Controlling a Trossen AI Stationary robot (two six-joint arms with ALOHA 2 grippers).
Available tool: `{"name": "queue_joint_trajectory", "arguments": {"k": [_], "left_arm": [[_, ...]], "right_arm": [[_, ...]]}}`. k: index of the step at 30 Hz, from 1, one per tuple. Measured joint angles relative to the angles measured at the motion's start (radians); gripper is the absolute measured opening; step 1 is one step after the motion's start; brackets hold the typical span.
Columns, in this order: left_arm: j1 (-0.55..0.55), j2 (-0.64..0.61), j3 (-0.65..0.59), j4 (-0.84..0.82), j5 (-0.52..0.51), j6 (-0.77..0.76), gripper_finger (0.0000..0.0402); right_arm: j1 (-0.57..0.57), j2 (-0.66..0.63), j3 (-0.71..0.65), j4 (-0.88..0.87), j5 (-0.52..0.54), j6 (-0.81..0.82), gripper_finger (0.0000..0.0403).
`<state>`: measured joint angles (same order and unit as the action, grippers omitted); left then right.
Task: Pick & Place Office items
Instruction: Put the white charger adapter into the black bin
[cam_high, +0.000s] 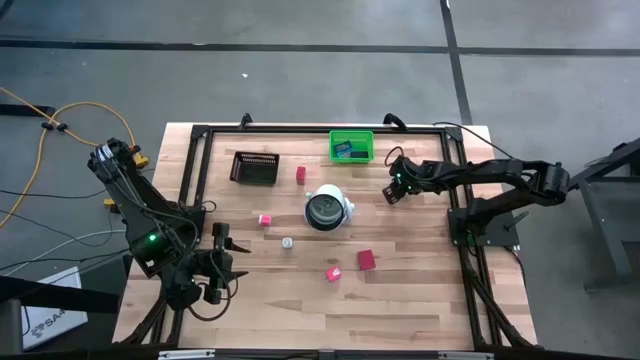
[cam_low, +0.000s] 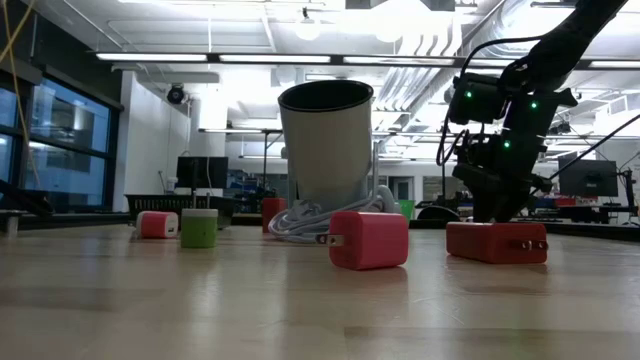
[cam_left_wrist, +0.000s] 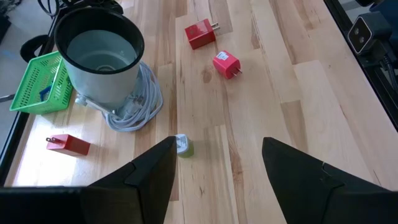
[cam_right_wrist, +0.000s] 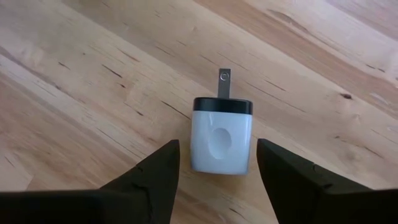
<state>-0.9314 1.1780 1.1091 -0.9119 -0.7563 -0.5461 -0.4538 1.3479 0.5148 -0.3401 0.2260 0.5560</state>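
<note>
The white plug adapter is seen lying flat on the wooden table, just beside the green bin, squarely between the open, empty fingers of the right gripper — its long axis, prongs leading, pointing away from them — while the left gripper waits open, well apart.

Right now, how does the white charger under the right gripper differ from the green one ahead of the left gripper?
The white charger has a black end cap and shows a prong; the green charger is green with a pale top, prongs unseen. White lies flat between the right gripper fingers; green sits beyond the left gripper. Both are small wall plugs.
</note>
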Motion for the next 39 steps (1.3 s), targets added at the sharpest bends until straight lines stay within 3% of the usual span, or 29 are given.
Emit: {"name": "queue_joint_trajectory", "arguments": {"k": [11,39], "left_arm": [[0.0,0.0,0.0,0.0,0.0,0.0,0.0227],[0.0,0.0,0.0,0.0,0.0,0.0,0.0227]], "right_arm": [[0.0,0.0,0.0,0.0,0.0,0.007,0.0131],[0.007,-0.025,0.0,-0.005,-0.024,-0.022,0.012]]}}
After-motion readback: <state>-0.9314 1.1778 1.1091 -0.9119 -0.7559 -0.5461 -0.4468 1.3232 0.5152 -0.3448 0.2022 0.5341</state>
